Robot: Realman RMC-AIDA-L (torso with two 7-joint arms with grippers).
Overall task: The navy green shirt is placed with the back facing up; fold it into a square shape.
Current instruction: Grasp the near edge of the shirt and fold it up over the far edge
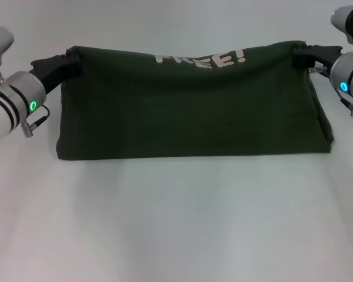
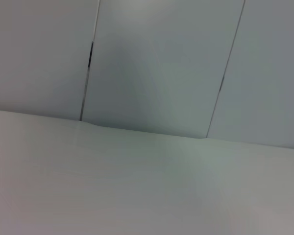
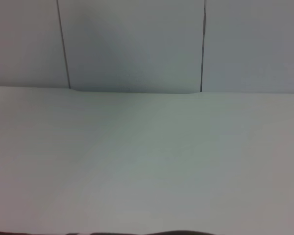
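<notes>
The navy green shirt (image 1: 188, 111) is held up by its far edge in the head view, stretched between both arms. That raised edge is turned over and shows cream lettering ending "EE!" (image 1: 203, 59). Its near edge rests on the white table (image 1: 176, 223). My left gripper (image 1: 72, 61) is shut on the shirt's upper left corner. At the upper right corner my right gripper (image 1: 299, 54) is shut on the cloth. A thin dark strip of the shirt (image 3: 152, 233) borders the right wrist view. The left wrist view shows only table and wall.
The white table spreads wide in front of the shirt. A panelled grey wall (image 2: 157, 63) stands behind the table's far edge, seen in both wrist views.
</notes>
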